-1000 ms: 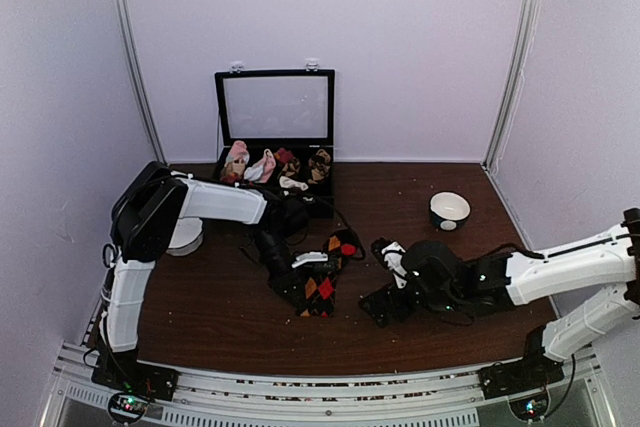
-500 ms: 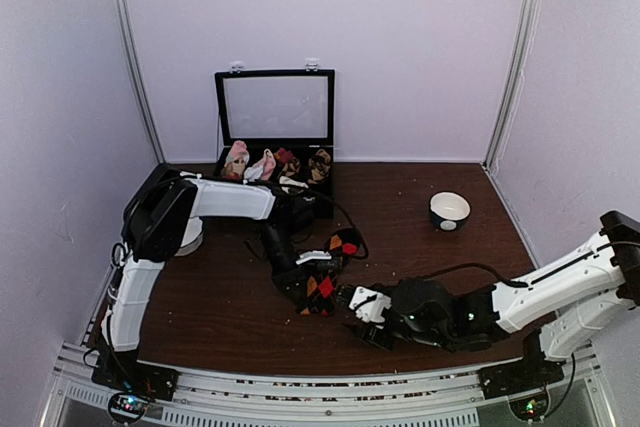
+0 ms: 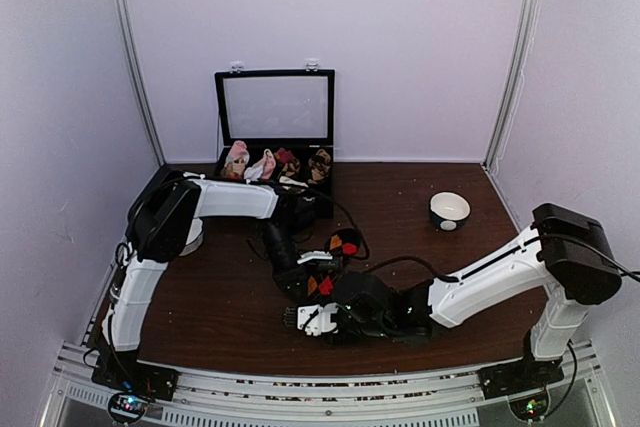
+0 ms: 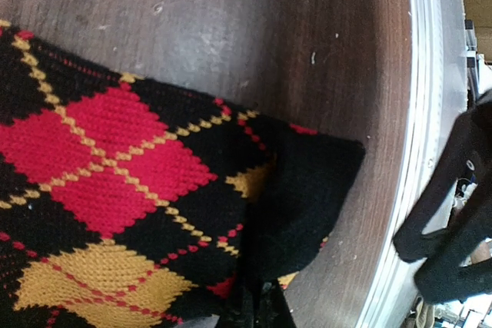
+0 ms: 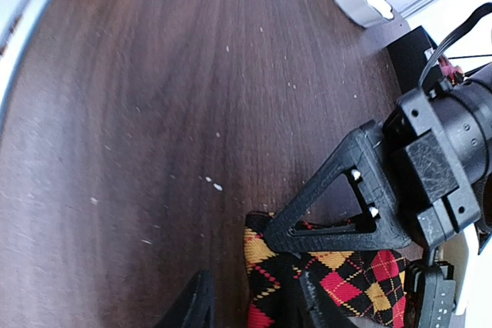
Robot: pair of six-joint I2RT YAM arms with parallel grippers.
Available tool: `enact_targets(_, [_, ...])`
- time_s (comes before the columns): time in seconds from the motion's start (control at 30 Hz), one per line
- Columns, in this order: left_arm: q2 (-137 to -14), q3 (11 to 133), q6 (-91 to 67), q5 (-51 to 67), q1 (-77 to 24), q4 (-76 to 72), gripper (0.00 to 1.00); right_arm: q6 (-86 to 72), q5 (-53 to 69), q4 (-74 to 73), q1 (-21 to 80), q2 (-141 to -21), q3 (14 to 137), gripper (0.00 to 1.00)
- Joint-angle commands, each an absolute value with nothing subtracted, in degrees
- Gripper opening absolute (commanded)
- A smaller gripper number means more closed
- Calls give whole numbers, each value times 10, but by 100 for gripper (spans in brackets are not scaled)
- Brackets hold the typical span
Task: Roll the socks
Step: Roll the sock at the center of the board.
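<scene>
The socks lie at lower centre of the top view. They are held by the left gripper, closed tight on bunched fabric. The right gripper is half open, straddling the sock edge. That edge should be seated deep between the fingers before closure, so both layers are caught.

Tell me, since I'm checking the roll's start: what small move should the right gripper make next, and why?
Probably close the right gripper on the near edge of the argyle sock: it lies between the open fingers, while the left gripper holds the sock farther along.
</scene>
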State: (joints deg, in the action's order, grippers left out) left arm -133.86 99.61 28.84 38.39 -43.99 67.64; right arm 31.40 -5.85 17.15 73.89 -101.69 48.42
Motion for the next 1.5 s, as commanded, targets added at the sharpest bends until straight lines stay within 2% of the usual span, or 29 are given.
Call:
enact_targets(0.0, [-1393,992,306,266,-435,645,0,349,-33,153,715,-1038,510,34])
enact_targets(0.63, [-1392,1002,347,272,-434,679,0,299,-14,145,666,-1107,507,22])
enact_targets(1.0, [-1398,1009,366,257,-434,695,0,280,9,117,653,-1100,493,21])
enact_targets(1.33, [-1406,1022,370,252,-433,700,0,265,20,105,642,-1096,479,25])
enact_targets(1.47, [-1404,1025,363,254,-433,696,3,266,31,78,640,-1113,495,24])
